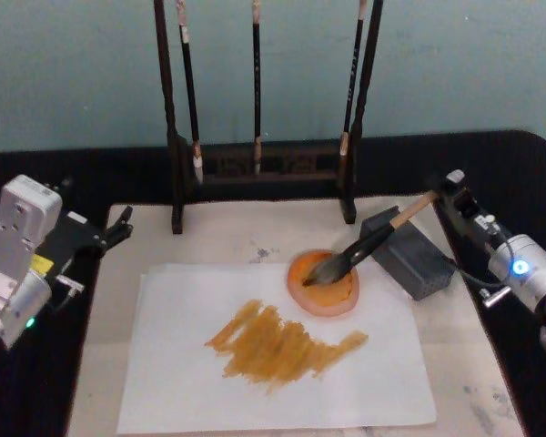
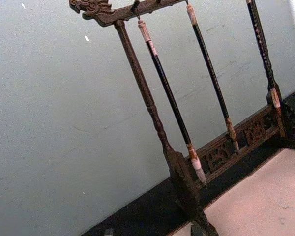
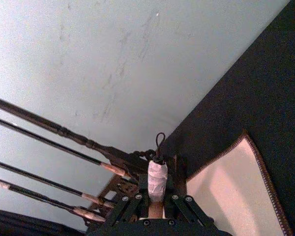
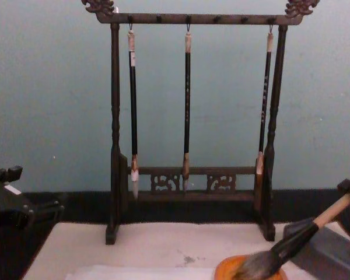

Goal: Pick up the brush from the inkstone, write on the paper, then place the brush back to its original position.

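Cream mat point(image 1: 473, 382): brush point(image 1: 369, 244) bristles in orange dish point(image 1: 341, 308), handle in right end effector point(image 1: 443, 193).

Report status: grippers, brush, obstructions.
Right gripper shut on brush handle end. Left gripper parked left. Bristles in orange dish, shaft across inkstone. Paper shows strokes; nothing obstructing.

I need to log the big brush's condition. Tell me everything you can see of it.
The brush is thick, with a pale wooden handle, a black collar and a bushy grey-brown head. It lies tilted: the head rests in the orange dish, the collar lies across a corner of the dark grey block, and the handle rises toward the right. Its top end, wrapped in white with a small cord loop, is gripped by the right hand.
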You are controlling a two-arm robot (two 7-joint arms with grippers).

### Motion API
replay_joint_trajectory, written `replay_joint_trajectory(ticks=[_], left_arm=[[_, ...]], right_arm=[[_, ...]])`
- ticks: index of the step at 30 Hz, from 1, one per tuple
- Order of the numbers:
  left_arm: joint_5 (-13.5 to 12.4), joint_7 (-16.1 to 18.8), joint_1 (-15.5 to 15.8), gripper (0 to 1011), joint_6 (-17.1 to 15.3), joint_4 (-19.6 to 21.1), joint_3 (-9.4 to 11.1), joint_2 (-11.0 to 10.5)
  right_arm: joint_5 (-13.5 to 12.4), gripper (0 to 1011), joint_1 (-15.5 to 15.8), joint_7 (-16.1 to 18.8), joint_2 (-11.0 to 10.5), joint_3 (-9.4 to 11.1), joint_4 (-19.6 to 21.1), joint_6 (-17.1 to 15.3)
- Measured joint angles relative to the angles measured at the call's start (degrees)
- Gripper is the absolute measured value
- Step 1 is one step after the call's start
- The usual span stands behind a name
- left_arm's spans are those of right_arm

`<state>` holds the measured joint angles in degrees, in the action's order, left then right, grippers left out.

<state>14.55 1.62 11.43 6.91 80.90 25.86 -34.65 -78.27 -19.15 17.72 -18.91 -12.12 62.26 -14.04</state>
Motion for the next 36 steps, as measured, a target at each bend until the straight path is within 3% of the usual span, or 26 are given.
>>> replay_joint_trajectory(ticks=[8, 14, 23, 32, 36], left_arm=[[0.0, 0.0, 0.0, 1010, 0.0, 0.0, 0.0, 0.0], [0.0, 0.0, 0.0, 1010, 0.0, 0.0, 0.0, 0.0], [0.0, 0.0, 0.0, 1010, 0.0, 0.0, 0.0, 0.0], [0.0, 0.0, 0.0, 1010, 0.0, 0.0, 0.0, 0.0], [0.0, 0.0, 0.0, 1010, 0.0, 0.0, 0.0, 0.0]], right_arm=[[-4.2, 163, -0.9, 0.4, -1.3, 0.1, 1.0, -3.7], [-5.4, 163, -1.5, 0.1, -2.4, -0.9, 4.0, -5.2], [-4.0, 163, -2.1, -3.6, -4.6, -3.6, 9.1, -5.5], [-5.2, 163, -2.5, -3.4, -5.5, -4.4, 8.7, -5.4], [-3.9, 163, -2.7, -3.3, -6.4, -5.6, 9.6, -4.4]])
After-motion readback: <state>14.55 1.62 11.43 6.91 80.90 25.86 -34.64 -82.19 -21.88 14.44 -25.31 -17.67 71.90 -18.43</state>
